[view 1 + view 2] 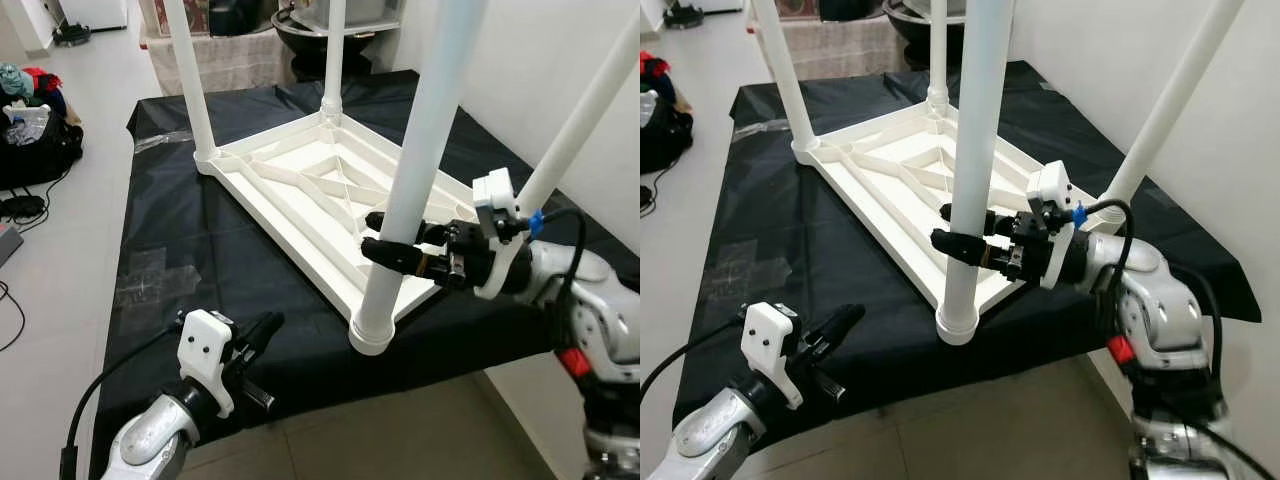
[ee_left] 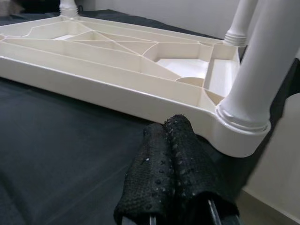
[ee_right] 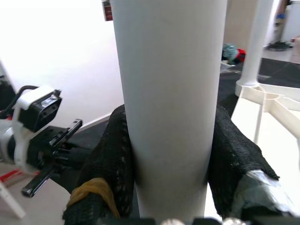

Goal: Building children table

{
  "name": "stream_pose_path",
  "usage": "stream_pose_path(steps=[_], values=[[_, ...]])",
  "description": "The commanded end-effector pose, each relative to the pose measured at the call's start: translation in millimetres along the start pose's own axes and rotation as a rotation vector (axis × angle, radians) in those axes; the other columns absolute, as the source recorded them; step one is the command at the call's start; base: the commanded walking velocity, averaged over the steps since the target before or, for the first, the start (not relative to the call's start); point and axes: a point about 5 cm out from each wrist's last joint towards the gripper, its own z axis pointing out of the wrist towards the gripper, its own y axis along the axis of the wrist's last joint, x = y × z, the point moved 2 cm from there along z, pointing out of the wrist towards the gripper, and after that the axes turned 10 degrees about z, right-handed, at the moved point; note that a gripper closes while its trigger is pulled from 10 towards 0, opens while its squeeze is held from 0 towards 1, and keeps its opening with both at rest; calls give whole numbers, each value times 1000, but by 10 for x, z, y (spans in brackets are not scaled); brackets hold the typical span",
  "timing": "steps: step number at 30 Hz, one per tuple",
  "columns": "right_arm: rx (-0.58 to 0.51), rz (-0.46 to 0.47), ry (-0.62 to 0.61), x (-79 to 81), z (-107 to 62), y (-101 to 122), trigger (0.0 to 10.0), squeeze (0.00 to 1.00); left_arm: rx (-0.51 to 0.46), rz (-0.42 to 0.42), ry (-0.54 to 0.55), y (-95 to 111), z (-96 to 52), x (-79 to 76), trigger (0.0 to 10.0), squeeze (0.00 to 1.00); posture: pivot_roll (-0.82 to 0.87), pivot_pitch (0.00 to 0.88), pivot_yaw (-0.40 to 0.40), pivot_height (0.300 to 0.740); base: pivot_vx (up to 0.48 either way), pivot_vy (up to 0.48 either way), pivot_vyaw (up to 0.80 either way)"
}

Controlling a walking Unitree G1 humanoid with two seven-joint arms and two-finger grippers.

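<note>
Black cloth (image 1: 250, 300) covers the work surface in front of you, and on it lies the white plastic children table (image 1: 300, 185), turned upside down so its ribbed underside faces up. Four white round legs stand up from its corners; the nearest leg (image 1: 405, 200), at about five o'clock of the tabletop, sits in a ringed socket at the cloth's front edge. Your right gripper (image 1: 385, 236) reaches in from three o'clock and has its two black fingers clamped on either side of that leg, partway up. Your left gripper (image 1: 262, 330) hangs at about seven o'clock, near the cloth's front edge, fingers pressed together and holding nothing.
</note>
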Motion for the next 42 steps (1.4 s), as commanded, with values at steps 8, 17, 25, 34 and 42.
stream_pose_path(steps=[8, 17, 25, 34, 42], values=[[67, 111, -1005, -18, 326, -910, 0, 0, -64, -39, -269, 87, -30, -246, 10000, 0, -41, 116, -57, 740, 0, 0, 0], [27, 120, -881, -106, 507, -715, 10000, 0, -94, -35, -361, 111, -44, -335, 10000, 0, -41, 102, -67, 740, 0, 0, 0], [-18, 36, -359, -90, 337, -335, 10000, 1000, -109, -36, -295, 112, -20, -275, 10000, 0, -36, 94, -76, 740, 0, 0, 0], [18, -69, -315, -480, -83, -19, 10000, 1000, -101, -5, -180, 118, -127, -198, 10000, 0, -26, 90, -67, 740, 0, 0, 0], [65, -49, -142, -518, -2, 25, 8745, 0, -114, 28, -212, 181, -200, -194, 10000, 0, -17, 90, -73, 740, 0, 0, 0]])
